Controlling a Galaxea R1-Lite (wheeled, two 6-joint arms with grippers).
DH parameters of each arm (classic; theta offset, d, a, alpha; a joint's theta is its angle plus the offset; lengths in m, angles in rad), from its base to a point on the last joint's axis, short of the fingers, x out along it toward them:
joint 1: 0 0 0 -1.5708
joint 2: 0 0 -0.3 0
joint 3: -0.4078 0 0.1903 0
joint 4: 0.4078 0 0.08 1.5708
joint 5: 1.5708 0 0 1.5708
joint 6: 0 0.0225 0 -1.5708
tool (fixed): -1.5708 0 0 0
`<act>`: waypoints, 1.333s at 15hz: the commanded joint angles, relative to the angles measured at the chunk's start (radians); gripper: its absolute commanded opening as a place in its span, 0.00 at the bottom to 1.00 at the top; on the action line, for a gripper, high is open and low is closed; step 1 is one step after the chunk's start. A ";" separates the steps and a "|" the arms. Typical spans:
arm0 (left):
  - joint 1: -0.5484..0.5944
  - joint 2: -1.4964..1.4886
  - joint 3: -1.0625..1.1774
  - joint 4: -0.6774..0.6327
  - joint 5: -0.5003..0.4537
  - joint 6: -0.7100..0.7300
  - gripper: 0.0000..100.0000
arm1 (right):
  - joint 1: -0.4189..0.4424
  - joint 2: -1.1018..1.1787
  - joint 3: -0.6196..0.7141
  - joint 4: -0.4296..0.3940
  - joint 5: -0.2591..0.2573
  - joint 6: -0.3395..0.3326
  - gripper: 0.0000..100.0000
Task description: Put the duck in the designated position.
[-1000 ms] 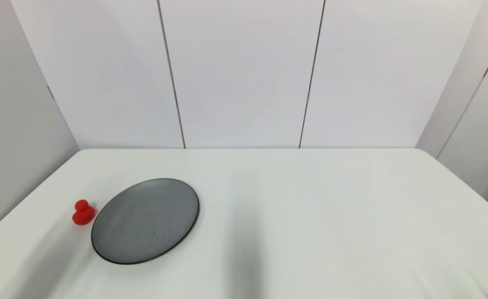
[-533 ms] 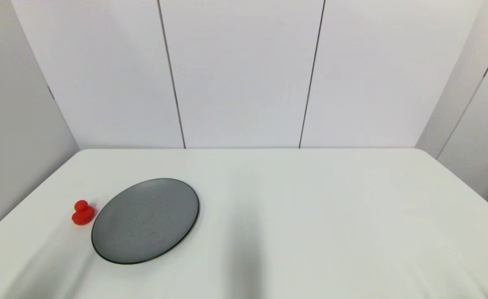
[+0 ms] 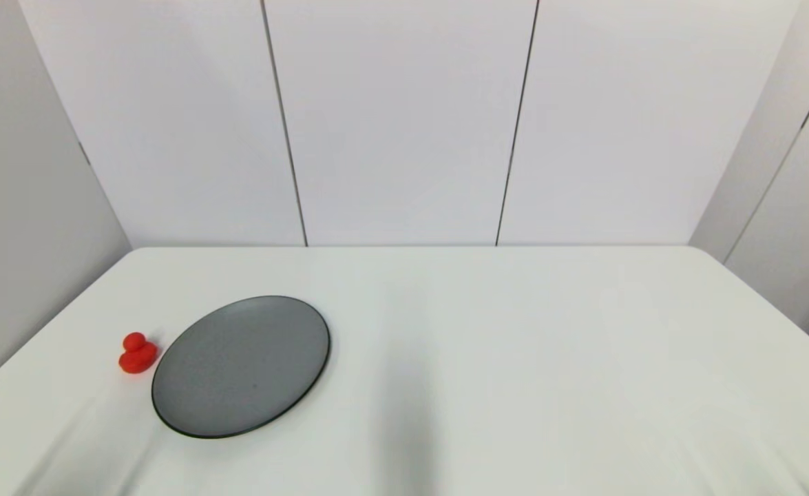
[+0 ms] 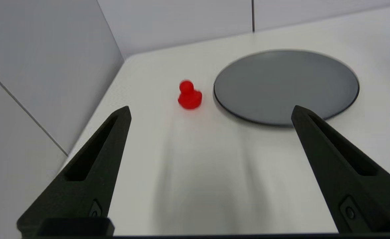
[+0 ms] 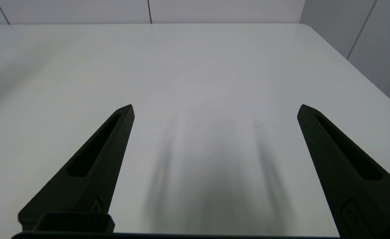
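- The tiny glossy red rubber duck (image 3: 137, 353) sits upright on the white bench (image 3: 514, 344), near its left edge, in the same spot as a second ago; nothing on the bench has shifted, though the shadow at the lower left of the head view has changed.
- Just right of the duck lies the round dark grey plate (image 3: 241, 366); a thin strip of bench shows between the two, so they stand apart, and the plate carries nothing.
- In the left wrist view the duck (image 4: 189, 95) stands just beside the plate's rim (image 4: 286, 86), out beyond the left gripper (image 4: 211, 113).
- That left gripper hangs over the near left part of the bench with its jaws spread wide and released, nothing between them; the duck sits ahead of the gap, nearer one fingertip (image 4: 123, 114) than the other, and well clear of both.
- The right gripper (image 5: 216, 109) is over on the right side of the bench, jaws likewise wide apart and holding nothing, only bare white surface (image 5: 195, 66) ahead of it.
- Neither arm shows in the head view.
- No outline shows on the bench.
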 commanded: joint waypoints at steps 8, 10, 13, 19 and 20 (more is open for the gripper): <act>-0.007 -0.140 0.159 -0.002 -0.044 -0.005 1.00 | 0.000 0.001 0.000 0.000 0.000 0.000 1.00; -0.007 -0.140 0.159 -0.002 -0.044 -0.008 1.00 | 0.000 0.001 0.000 0.000 0.000 0.000 1.00; -0.007 -0.140 0.150 0.026 -0.029 -0.042 1.00 | 0.000 0.001 -0.001 0.000 0.000 0.000 1.00; -0.007 -0.140 0.148 0.031 -0.018 -0.115 1.00 | 0.000 0.001 0.000 0.000 0.000 0.000 1.00; -0.007 -0.140 0.148 0.031 -0.018 -0.119 1.00 | 0.000 0.001 0.000 0.000 0.000 0.000 1.00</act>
